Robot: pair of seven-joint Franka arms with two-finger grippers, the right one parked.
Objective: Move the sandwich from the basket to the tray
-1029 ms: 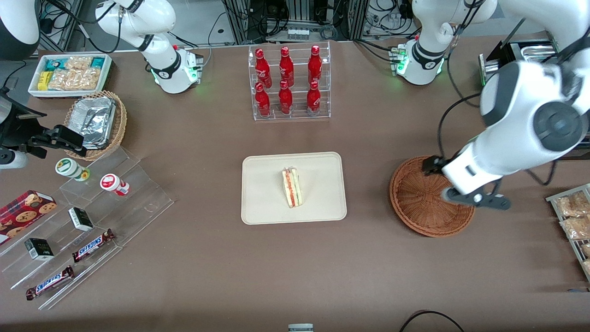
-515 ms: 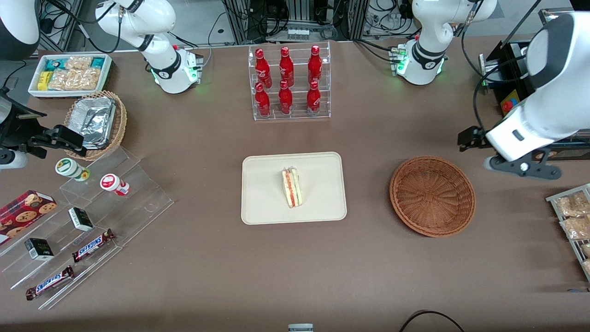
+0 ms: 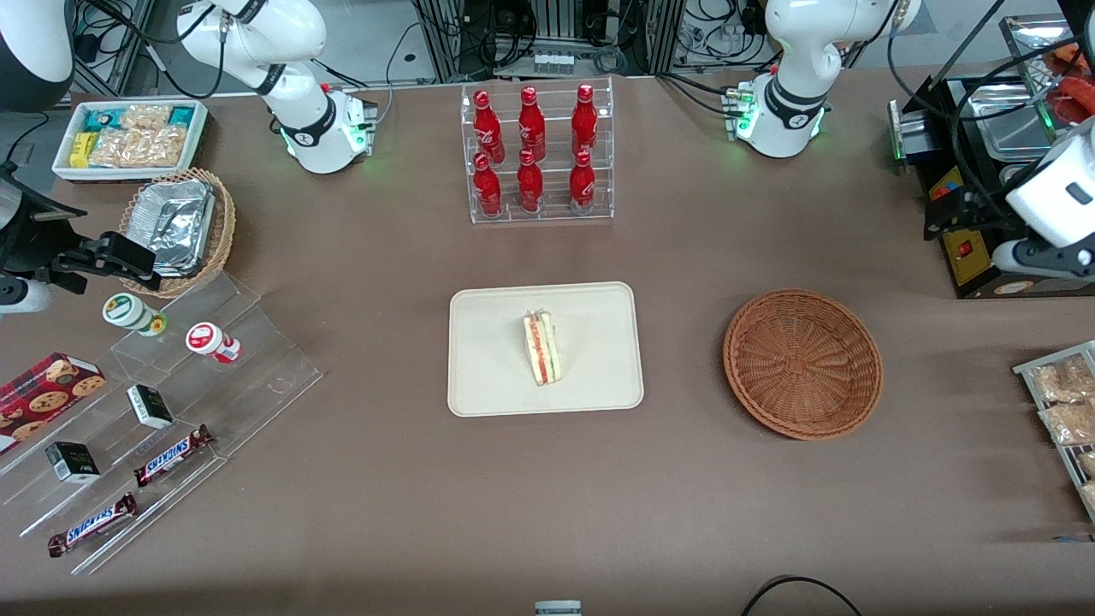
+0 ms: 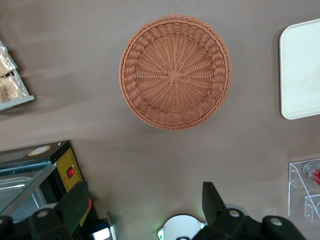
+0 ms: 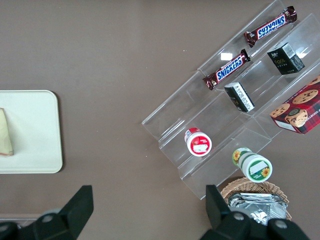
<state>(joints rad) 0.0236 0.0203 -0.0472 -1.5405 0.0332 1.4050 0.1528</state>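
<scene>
The sandwich (image 3: 541,348), a pale wedge with red and green filling, lies on the middle of the cream tray (image 3: 590,385). The reddish-brown wicker basket (image 3: 802,364) stands beside the tray toward the working arm's end, with nothing in it. My left gripper (image 3: 1039,257) hangs high past the basket at the working arm's end of the table, farther from the front camera than the basket. In the left wrist view the gripper (image 4: 144,205) is open with nothing between its fingers, and the basket (image 4: 175,72) and a strip of the tray (image 4: 302,70) show below.
A clear rack of red bottles (image 3: 537,154) stands farther from the camera than the tray. A black box with a red button (image 3: 967,248) sits under the gripper. Bagged snacks (image 3: 1065,411) lie at the working arm's end. A clear stepped shelf (image 3: 154,402) holds snacks at the parked arm's end.
My left gripper has moved off from above the basket toward the working arm's end of the table, empty. The sandwich has stayed on the tray.
</scene>
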